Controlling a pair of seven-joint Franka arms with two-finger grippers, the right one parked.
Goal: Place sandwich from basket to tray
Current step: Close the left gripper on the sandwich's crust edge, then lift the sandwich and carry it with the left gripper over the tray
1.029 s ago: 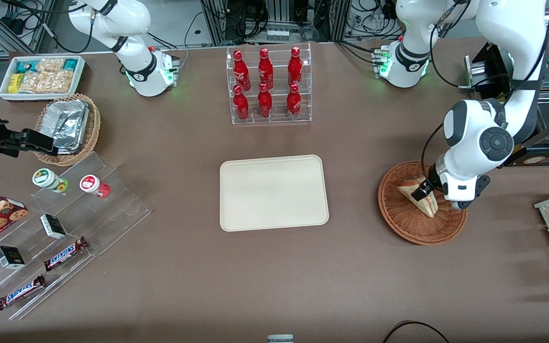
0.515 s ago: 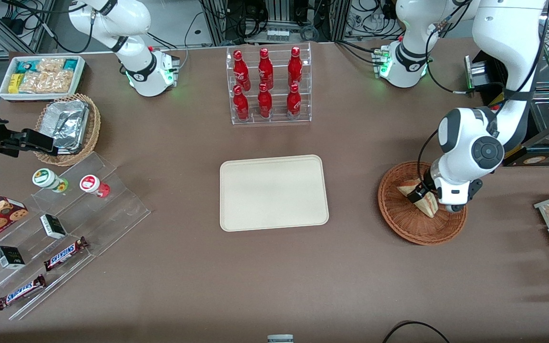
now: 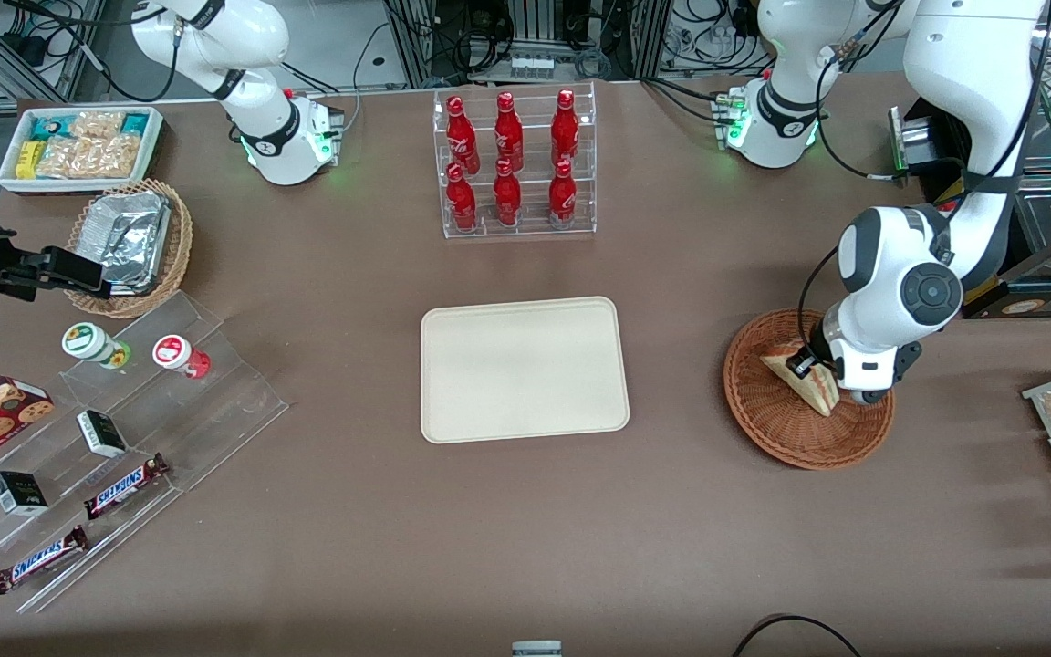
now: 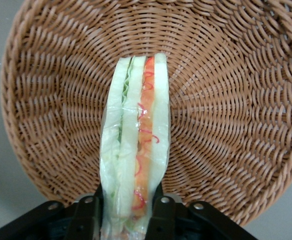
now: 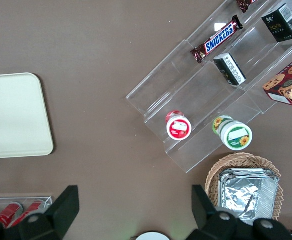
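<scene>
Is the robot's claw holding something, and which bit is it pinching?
Yes. The gripper, down in the basket, is pinching the sandwich at one end, one finger on each bread side, filling edge facing up.

Left gripper low, fingers pinched.

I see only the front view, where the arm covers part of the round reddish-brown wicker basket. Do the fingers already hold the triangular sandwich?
Observer: Yes. In the wrist view the left gripper has its black fingers pressed on both bread sides of the triangular sandwich.
Operator: Is it out of the basket?
Observer: Not yet; the round reddish-brown wicker basket fills the view under it.
Operator: Which edge faces the wrist camera?
Observer: The cut edge, with red and green filling.
</scene>
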